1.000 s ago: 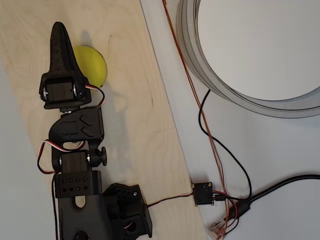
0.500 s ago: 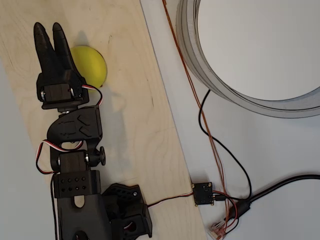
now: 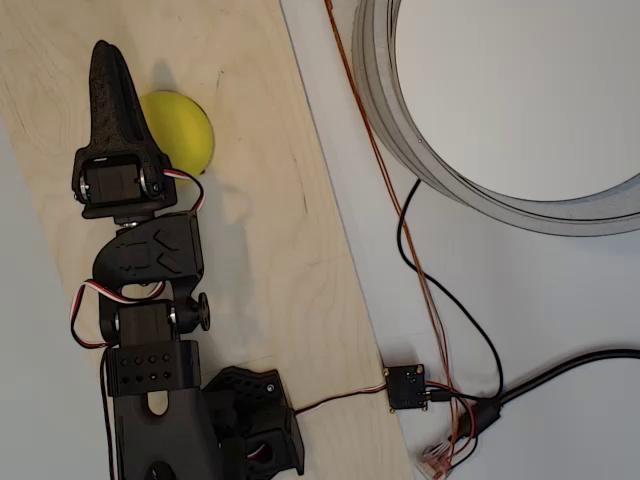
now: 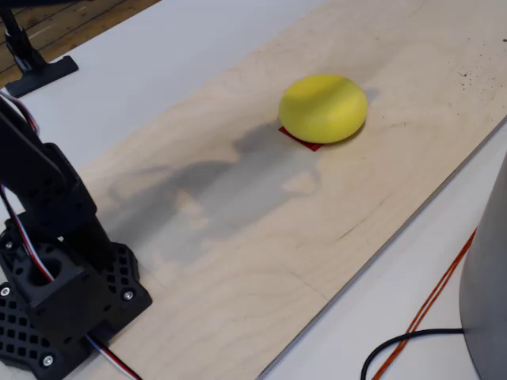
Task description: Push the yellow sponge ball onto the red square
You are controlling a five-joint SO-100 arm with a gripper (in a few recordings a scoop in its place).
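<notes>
Overhead view: gripper (image 3: pixel 108 60) is seen with fingers closed together, partly covering yellow sponge ball (image 3: pixel 183 130) | fixed view: ball is seen resting on red square (image 4: pixel 299 138), only an edge exposed.

A pale wooden board (image 4: pixel 238 229) lies on a white table (image 3: pixel 480 290). Toward the board's far end in the fixed view the ball (image 4: pixel 323 108) sits on the red square (image 4: pixel 299 138), covering most of it. The arm's black base (image 4: pixel 63 309) stands at the board's near end.
</notes>
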